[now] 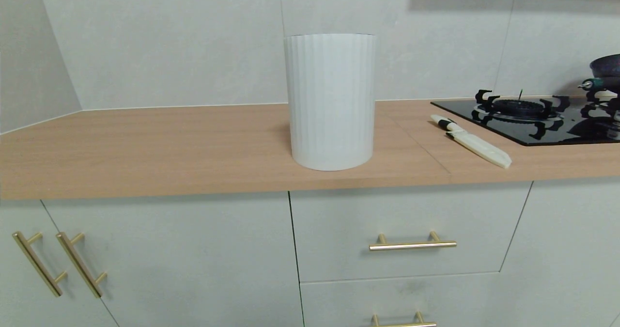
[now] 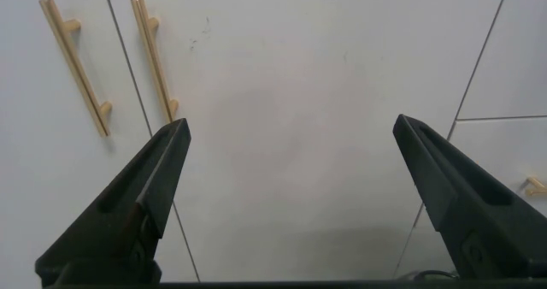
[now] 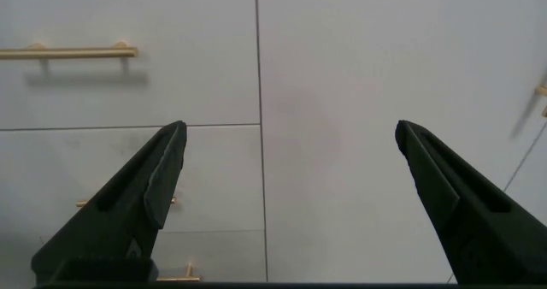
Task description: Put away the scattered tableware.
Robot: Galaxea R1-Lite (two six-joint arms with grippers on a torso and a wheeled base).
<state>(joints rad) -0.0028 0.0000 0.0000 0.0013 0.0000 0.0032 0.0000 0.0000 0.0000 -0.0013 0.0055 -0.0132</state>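
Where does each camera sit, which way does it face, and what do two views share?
Head view: on the head, looking forward and down at the counter, holder and knife.
Left wrist view: on the left wrist, facing the door handles under the counter; open left fingers frame it.
Right wrist view: on the right wrist, facing the drawers; open right fingers frame it.
Shared: head and left wrist views both show the door handles.

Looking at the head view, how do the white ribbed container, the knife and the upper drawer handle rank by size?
1. white ribbed container: clearly the largest.
2 and 3. knife and upper drawer handle: about equal in length, with the knife slightly thicker. They look too alike to rank.
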